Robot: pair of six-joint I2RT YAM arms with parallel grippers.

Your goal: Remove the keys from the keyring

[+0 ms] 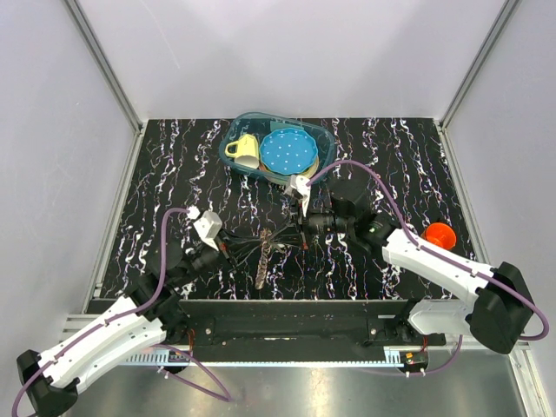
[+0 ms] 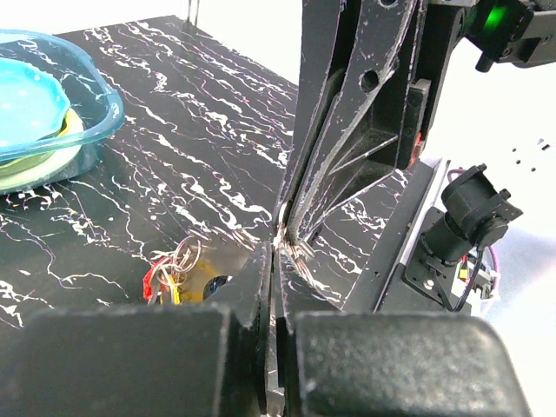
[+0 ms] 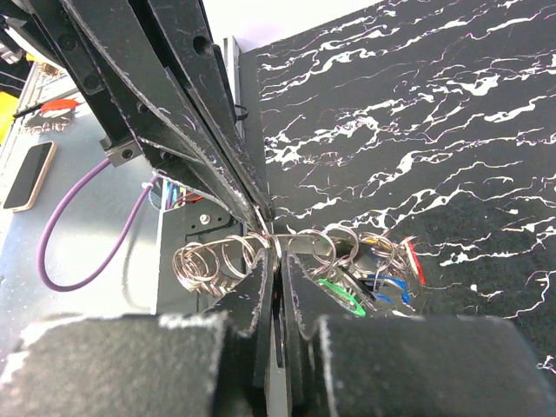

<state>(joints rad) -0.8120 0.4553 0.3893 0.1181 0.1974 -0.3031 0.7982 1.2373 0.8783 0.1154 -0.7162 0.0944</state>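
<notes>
The keyring (image 1: 271, 238) hangs between my two grippers over the middle of the table, and its grey-brown speckled fob (image 1: 261, 271) trails toward the near edge. My right gripper (image 3: 278, 250) is shut on the ring's wire (image 3: 300, 236). A coil of small rings (image 3: 208, 261) lies to its left. The green (image 3: 340, 295), blue (image 3: 388, 287) and red (image 3: 415, 261) keys bunch to its right. My left gripper (image 2: 276, 249) is shut on the same wire tip to tip with the right fingers (image 2: 347, 113). Red and yellow keys (image 2: 167, 280) show beside it. In the top view the left gripper (image 1: 238, 250) and right gripper (image 1: 295, 233) face each other.
A clear blue tub (image 1: 323, 139) at the back holds a yellow cup (image 1: 243, 149) and a blue plate (image 1: 288, 150). An orange cup (image 1: 441, 234) stands at the right by my right arm. The tub also shows in the left wrist view (image 2: 95, 104).
</notes>
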